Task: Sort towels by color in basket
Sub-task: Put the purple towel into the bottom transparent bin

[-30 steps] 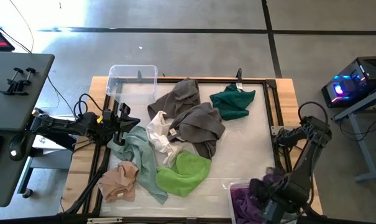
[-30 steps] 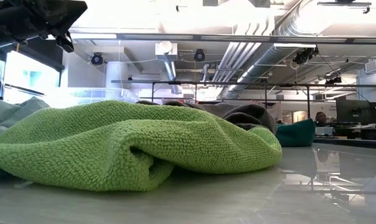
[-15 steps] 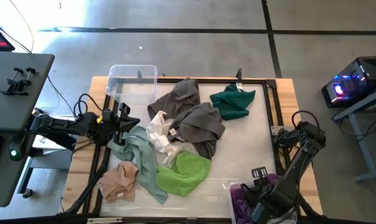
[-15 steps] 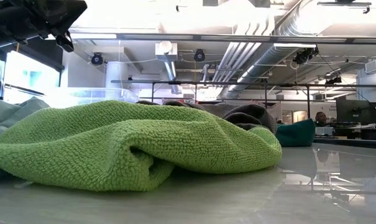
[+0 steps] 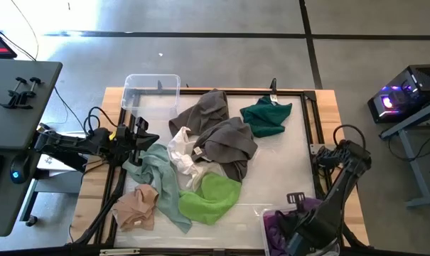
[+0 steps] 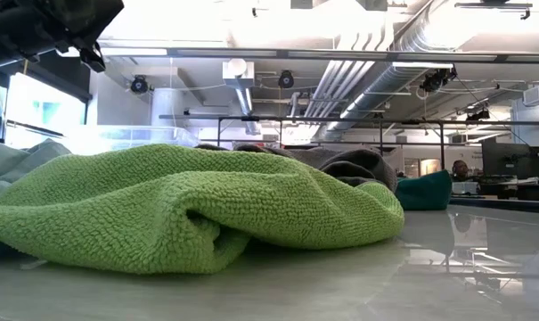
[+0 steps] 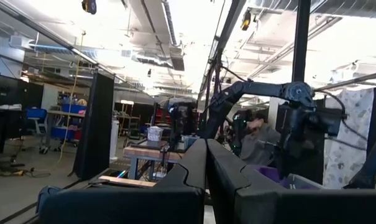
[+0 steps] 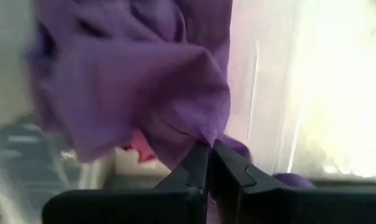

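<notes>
Sorting in progress, seen from above and from both wrists. The right gripper (image 8: 207,163) hangs over the clear bin (image 5: 266,229) at the table's near right corner, its fingers pressed together on a pinch of the purple towel (image 8: 144,81), which drapes below it inside the bin, with a scrap of magenta cloth (image 8: 138,149) beneath. A second ago this gripper was at nearly the same place over the bin; since then the wrist has turned and the fingers have spread briefly and shut again, which suggests a re-grip on the cloth, not a finished release (whether the towel is being lifted out or merely adjusted cannot be told). The left gripper (image 5: 145,131) waits at the table's left edge, fingers pressed together and holding nothing. Unsorted on the mat lie two grey towels (image 5: 225,139), the dark teal towel (image 5: 266,115), the white towel (image 5: 180,153), the pale mint towel (image 5: 161,174), the lime green towel (image 5: 209,197) and the peach towel (image 5: 135,206); a second clear bin (image 5: 151,89) stands at the far left corner. Most of the sorting therefore remains.
</notes>
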Motion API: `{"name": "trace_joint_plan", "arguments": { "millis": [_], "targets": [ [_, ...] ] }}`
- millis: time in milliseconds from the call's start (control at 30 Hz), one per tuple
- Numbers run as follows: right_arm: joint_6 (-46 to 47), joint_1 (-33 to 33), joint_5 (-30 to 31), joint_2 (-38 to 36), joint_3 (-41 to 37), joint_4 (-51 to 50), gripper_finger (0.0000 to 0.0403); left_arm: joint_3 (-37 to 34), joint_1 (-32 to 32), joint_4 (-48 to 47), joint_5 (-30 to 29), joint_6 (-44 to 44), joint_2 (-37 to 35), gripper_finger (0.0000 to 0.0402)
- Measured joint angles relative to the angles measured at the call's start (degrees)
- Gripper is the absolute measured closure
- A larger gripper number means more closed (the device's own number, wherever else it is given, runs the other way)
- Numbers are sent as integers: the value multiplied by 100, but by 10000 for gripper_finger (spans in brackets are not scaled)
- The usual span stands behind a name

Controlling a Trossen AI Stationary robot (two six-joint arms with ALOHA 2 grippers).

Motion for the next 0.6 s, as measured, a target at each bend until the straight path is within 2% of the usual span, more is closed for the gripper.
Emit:
{"name": "trace_joint_plan", "arguments": {
  "millis": [267, 333, 467, 600],
  "targets": [
    [856, 38, 818, -11, 1206, 10, 400, 0, -1, -10, 0, -20, 1, 401],
    [1414, 80, 816, -13, 1403, 12, 400, 0, 0, -14, 0, -20, 1, 401],
    [2498, 228, 242, -13, 1536, 95, 401, 0, 0, -37, 0, -20, 2, 401],
    [3211, 388, 231, 2, 1426, 158, 401, 0, 0, -64, 1, -16, 1, 402]
  ]
}}
